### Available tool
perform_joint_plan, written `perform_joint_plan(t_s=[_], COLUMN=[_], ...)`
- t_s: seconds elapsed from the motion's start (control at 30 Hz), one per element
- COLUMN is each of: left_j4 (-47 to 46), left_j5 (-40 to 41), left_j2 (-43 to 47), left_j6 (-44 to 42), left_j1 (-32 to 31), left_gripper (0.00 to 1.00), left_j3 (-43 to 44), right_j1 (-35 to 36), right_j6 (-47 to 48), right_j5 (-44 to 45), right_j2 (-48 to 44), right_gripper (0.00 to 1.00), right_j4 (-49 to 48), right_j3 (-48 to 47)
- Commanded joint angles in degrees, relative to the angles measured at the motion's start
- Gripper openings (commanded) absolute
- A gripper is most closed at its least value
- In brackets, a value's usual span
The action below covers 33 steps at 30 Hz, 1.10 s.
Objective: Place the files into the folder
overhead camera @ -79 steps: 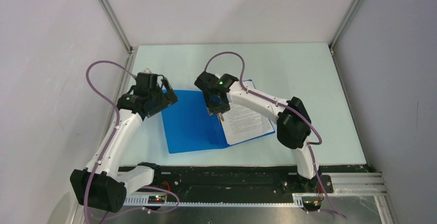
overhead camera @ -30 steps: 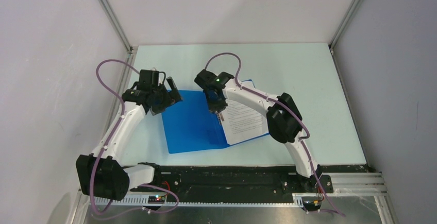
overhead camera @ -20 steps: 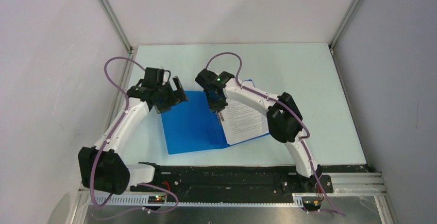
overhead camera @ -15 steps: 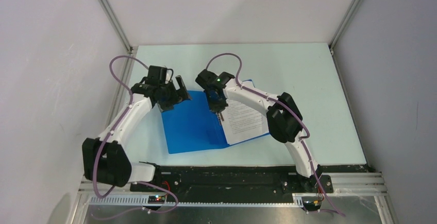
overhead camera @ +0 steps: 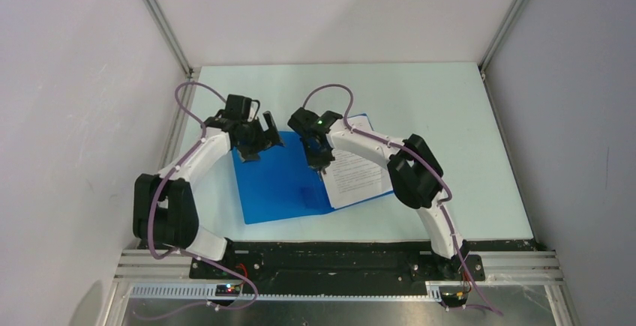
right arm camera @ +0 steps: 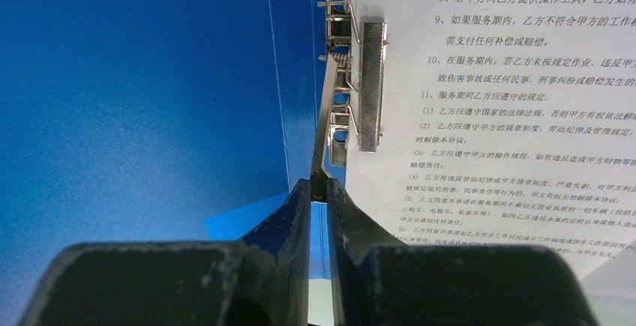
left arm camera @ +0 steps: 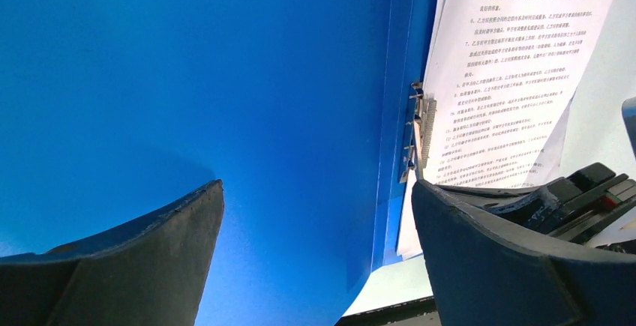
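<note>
Right gripper (right arm camera: 319, 187) pinches the metal clip (right arm camera: 361, 79) at the spine; left gripper (left arm camera: 316, 188) hangs spread above the left cover. Pale table (overhead camera: 420, 101), white walls (overhead camera: 337, 11) around. Open folder (overhead camera: 277, 180) lies toward the near-left corner, files (overhead camera: 360, 176) on its right cover.

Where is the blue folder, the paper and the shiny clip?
folder (overhead camera: 274, 183): top view, on its bare left cover.
files (overhead camera: 361, 179): top view, middle of the printed sheet.
metal clip (right arm camera: 370, 79): right wrist view, on its flat pressing bar.
</note>
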<state>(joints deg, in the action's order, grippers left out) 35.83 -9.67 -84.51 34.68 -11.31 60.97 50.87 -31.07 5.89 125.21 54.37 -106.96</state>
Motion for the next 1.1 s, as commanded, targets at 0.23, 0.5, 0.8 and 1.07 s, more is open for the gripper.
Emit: perform_joint_plan(t_s=[0.23, 0.5, 0.8, 1.07], left_j4=[-3.4, -4.7, -5.2, -5.4], left_j5=[-1.9, -2.6, -3.0, -2.9], left_j2=[-2.7, -4.6, -5.1, -5.0], left_j6=[1.3, 1.5, 1.4, 1.3], left_j1=[-0.6, -1.3, -1.5, -1.5], left_gripper=[0.98, 0.98, 0.98, 0.98], left_j3=[-0.3, -1.1, -1.7, -2.3], right_j1=[-1.2, -2.5, -2.4, -2.3], right_j6=[-0.6, -0.4, -1.4, -1.9], right_j5=[0.5, -0.9, -1.1, -1.1], right_j2=[-3.0, -3.4, -2.3, -0.6], right_gripper=[0.11, 0.11, 0.09, 0.09], right_j4=[-5.7, -10.7, -13.2, -14.7], right_j3=[9.7, 15.3, 17.7, 19.5])
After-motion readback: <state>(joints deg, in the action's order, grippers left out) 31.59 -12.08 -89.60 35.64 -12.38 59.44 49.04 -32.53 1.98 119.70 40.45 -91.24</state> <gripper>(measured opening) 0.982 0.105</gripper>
